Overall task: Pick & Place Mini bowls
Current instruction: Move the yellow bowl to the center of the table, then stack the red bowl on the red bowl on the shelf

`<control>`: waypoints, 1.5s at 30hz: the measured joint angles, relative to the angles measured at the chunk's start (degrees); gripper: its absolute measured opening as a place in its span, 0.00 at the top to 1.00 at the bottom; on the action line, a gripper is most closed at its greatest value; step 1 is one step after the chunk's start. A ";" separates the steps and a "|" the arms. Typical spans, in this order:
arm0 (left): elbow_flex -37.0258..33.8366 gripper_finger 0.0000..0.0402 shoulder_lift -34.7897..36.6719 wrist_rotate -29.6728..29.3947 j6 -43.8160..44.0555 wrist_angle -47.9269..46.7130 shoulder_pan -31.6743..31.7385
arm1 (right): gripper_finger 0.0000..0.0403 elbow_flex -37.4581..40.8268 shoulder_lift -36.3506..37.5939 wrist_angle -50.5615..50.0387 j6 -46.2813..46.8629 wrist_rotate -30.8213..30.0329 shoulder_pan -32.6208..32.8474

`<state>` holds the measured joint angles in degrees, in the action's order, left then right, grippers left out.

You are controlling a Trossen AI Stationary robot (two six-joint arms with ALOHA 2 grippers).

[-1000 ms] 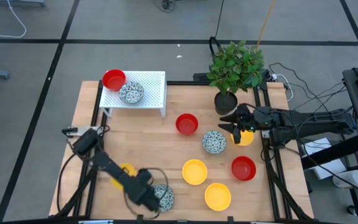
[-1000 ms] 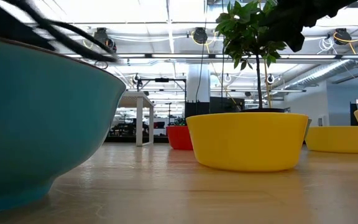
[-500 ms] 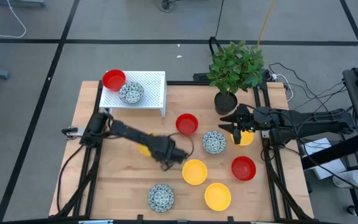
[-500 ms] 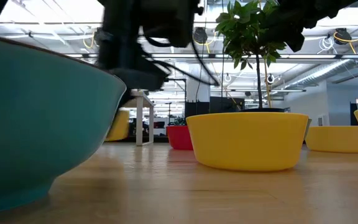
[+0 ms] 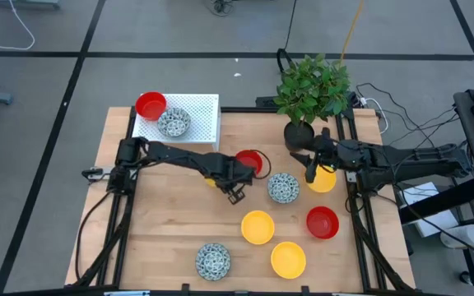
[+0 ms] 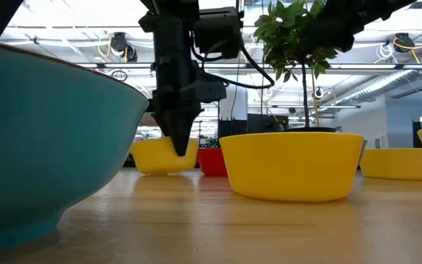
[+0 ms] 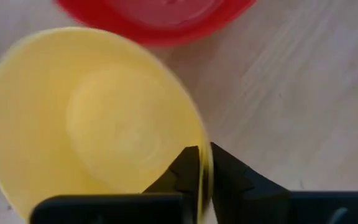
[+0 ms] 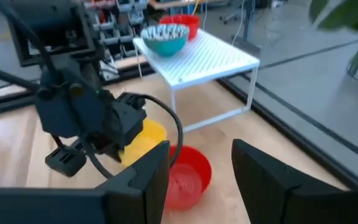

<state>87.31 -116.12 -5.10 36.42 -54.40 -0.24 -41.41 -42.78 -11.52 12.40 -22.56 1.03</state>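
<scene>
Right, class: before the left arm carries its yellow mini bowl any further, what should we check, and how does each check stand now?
1. Left hand pinches the yellow bowl by its rim: ok.
2. Held bowl clear of the red bowl beside it: cannot tell; they look very close.
3. White rack has free space next to its red bowl and speckled bowl: ok.
4. Right hand is out of the way, over near the plant pot: ok.

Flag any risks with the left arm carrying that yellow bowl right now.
1. The left gripper pinches only the thin rim of the yellow bowl; the bowl could swing or slip out.
2. The red bowl sits right beside it, so a low pass may knock it.
3. The right gripper waits nearby over another yellow bowl; the arms could crowd.
</scene>
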 joint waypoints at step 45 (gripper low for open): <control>12.44 0.58 -8.60 5.06 -35.89 6.04 5.73 | 0.60 0.09 2.03 2.67 -3.11 0.43 -9.00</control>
<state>99.74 -124.72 -0.04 0.53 -48.36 5.50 -41.32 -40.75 -8.84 9.30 -22.13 -7.97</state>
